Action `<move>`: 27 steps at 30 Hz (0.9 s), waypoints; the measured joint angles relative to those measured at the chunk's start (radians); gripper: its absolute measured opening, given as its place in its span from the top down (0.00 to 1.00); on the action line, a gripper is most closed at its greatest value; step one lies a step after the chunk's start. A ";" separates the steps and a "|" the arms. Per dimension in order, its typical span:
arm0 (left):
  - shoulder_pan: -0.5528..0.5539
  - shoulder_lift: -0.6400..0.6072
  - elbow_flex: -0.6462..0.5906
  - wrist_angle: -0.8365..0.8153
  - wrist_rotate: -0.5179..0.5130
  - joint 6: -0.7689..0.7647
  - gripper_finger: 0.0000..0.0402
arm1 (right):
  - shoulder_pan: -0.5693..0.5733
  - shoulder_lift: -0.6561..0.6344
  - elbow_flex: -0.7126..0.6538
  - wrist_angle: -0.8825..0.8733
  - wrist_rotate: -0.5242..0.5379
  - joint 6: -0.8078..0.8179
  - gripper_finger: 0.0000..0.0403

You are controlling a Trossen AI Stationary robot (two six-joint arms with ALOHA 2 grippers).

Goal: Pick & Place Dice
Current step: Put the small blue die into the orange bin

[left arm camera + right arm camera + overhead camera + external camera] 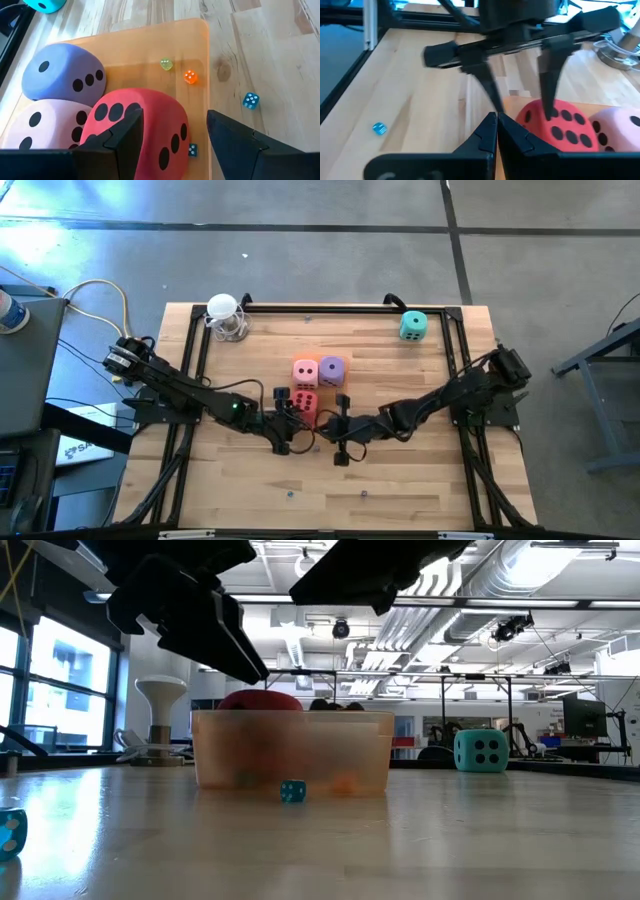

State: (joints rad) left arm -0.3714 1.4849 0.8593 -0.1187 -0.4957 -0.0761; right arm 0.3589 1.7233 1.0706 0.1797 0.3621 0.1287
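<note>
A translucent orange tray (150,45) at the table's middle holds the red die (155,125), the pink die (45,125) and the purple die (62,70), each resting on the tray floor. The teal die (413,326) sits alone on the wood at the far right. My left gripper (175,142) is open just above the red die, one finger (125,140) over the die's top and the other (235,140) out over the tray's edge. I see no touch. My right gripper (496,122) is shut and empty, hanging above the tray's near edge, facing the left gripper.
Tiny dice lie about: a yellow one (166,64) and an orange one (190,77) in the tray, blue ones (251,100) (379,128) on the wood. A white stand (225,315) is at the far left corner. Black frame rails (460,340) edge the table.
</note>
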 joint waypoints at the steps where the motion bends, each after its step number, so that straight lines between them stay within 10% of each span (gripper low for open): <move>1: 0.000 0.000 0.000 0.000 0.000 0.000 0.48 | 0.009 0.000 0.000 -0.003 0.003 -0.002 0.99; 27: -0.176 0.000 0.000 -0.004 0.006 -0.058 0.48 | 0.072 0.000 0.000 0.011 -0.003 0.080 0.99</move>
State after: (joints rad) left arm -0.5471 1.4849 0.8593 -0.1226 -0.4892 -0.1342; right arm 0.4305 1.7233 1.0706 0.1909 0.3592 0.2085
